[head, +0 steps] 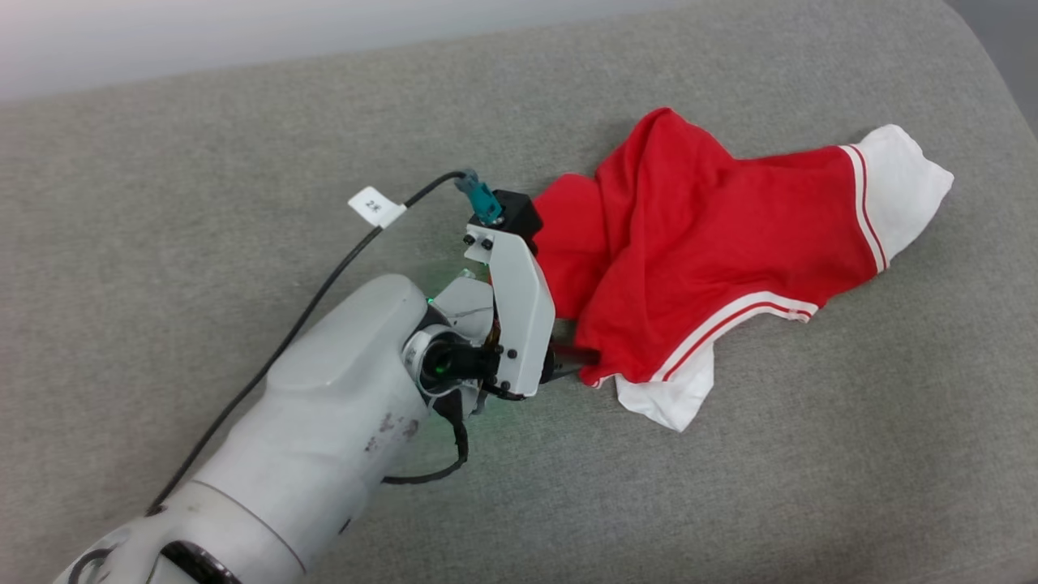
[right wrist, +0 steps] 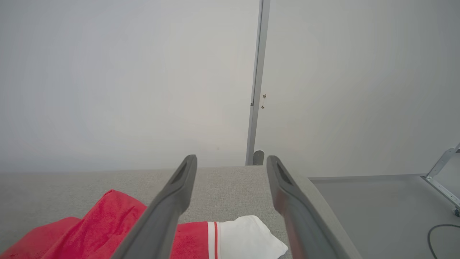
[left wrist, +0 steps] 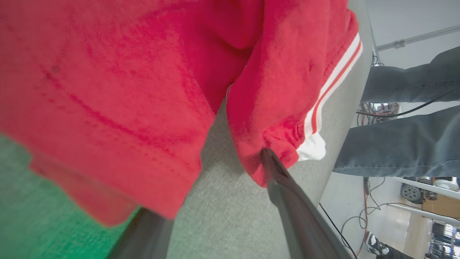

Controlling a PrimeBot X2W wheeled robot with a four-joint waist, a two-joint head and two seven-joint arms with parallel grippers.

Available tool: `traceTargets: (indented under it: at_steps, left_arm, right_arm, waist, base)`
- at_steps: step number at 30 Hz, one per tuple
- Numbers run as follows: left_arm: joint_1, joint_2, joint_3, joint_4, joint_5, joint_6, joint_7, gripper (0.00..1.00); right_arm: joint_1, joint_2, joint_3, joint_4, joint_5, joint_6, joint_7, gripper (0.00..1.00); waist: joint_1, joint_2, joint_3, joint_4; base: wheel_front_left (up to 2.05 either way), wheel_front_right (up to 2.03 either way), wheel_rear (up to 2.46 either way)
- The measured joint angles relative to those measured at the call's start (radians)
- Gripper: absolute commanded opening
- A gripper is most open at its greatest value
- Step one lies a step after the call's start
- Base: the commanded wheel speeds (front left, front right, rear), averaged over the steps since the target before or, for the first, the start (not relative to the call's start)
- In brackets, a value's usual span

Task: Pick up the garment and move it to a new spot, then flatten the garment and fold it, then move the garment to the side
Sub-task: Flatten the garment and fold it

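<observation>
The garment (head: pixel 689 243), a bright red shirt with white, striped sleeve ends, lies crumpled on the grey padded surface (head: pixel 203 162), right of centre in the head view. My left gripper (head: pixel 577 357) reaches its near left edge, one dark finger under the red cloth. In the left wrist view that gripper (left wrist: pixel 215 180) is open: the right finger's tip presses into a fold of the garment (left wrist: pixel 107 90), and cloth covers the left finger's tip. My right gripper (right wrist: pixel 231 162) is open and empty, pointing level, short of the garment (right wrist: pixel 104 219) and its white sleeve end (right wrist: pixel 248 233).
A black cable with a white tag (head: pixel 375 208) runs along my left forearm. A person's legs in grey trousers (left wrist: pixel 395 144) stand past the surface's edge in the left wrist view, with cables and equipment on the floor. A pale wall backs the surface.
</observation>
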Motion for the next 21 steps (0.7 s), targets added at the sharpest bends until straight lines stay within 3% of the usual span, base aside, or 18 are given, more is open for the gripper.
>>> traceTargets:
  at_steps: [4,6,7,12,21]
  left_arm:
    - [-0.001,-0.016,0.003,-0.005,-0.038,0.000,0.022,1.00]
    - [-0.002,-0.019,-0.003,-0.012,-0.037,0.000,0.016,0.10]
    - [-0.002,-0.019,-0.002,-0.009,-0.039,0.000,0.009,0.00]
    - [-0.020,0.026,-0.009,-0.019,-0.031,0.000,-0.020,0.00]
    - [-0.175,0.267,-0.017,-0.065,0.083,0.002,-0.040,0.00]
  right_arm:
    - [0.010,0.011,0.001,0.002,0.000,0.000,-0.003,1.00]
    - [0.010,0.012,-0.001,0.002,-0.002,0.000,-0.006,1.00]
    - [0.011,0.014,-0.001,0.003,-0.003,0.000,-0.006,1.00]
    - [0.023,0.017,-0.005,0.004,-0.013,0.000,-0.003,1.00]
    - [0.063,0.021,-0.011,-0.014,-0.026,0.000,0.030,1.00]
  waist:
    - [0.0000,0.0000,0.016,-0.016]
    - [0.0000,0.0000,0.022,-0.020]
    - [0.0000,0.0000,0.023,-0.020]
    - [0.0000,0.0000,0.013,-0.007]
    - [0.0000,0.0000,-0.050,0.047]
  base:
    - [0.00,0.00,0.00]
    - [0.00,0.00,0.00]
    - [0.00,0.00,0.00]
    - [0.00,0.00,0.00]
    - [0.00,0.00,0.00]
